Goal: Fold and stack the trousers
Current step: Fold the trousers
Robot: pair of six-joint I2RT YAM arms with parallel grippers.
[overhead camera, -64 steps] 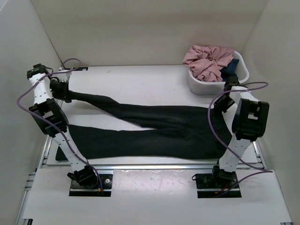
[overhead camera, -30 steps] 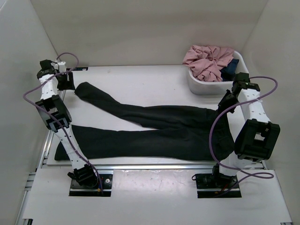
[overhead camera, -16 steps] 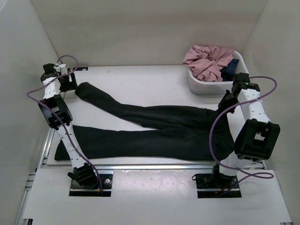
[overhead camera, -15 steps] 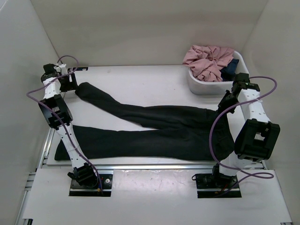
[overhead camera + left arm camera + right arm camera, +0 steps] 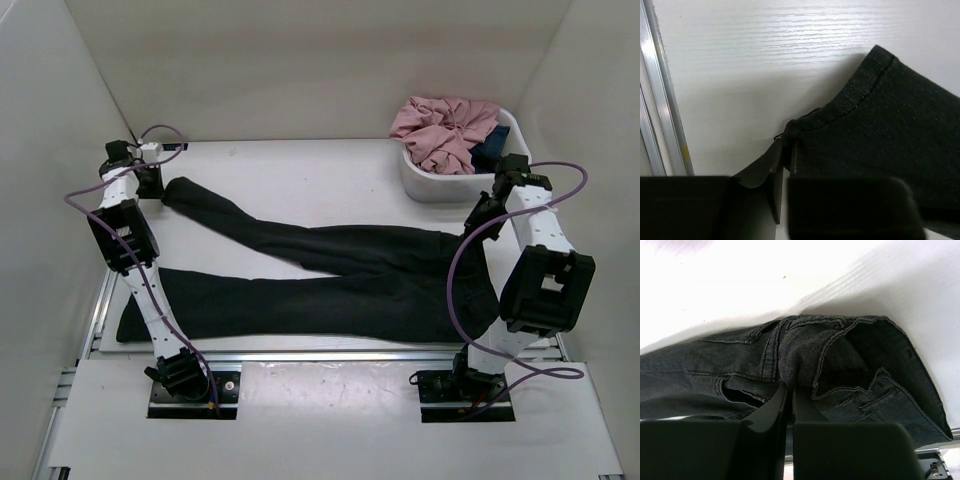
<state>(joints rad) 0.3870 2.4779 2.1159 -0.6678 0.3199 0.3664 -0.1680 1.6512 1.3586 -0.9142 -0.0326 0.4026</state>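
Note:
The black trousers [image 5: 330,275] lie spread on the white table, waist at the right, legs running left. The far leg ends at the back left, the near leg at the front left edge. My left gripper [image 5: 160,185] is shut on the corner of the far leg's hem [image 5: 840,107], low over the table. My right gripper [image 5: 478,228] is shut on a bunch of the waistband [image 5: 805,350] at the trousers' right end, held slightly lifted.
A white bin [image 5: 440,180] at the back right holds a pink garment [image 5: 440,130] and a small dark blue cloth [image 5: 492,142]. An aluminium rail [image 5: 660,100] runs along the table's left edge. White walls enclose the table on three sides.
My left gripper has carried the far leg's hem down towards the table at the back left, straightening that leg. My right arm has swung up and stretched, holding the waistband near the bin.

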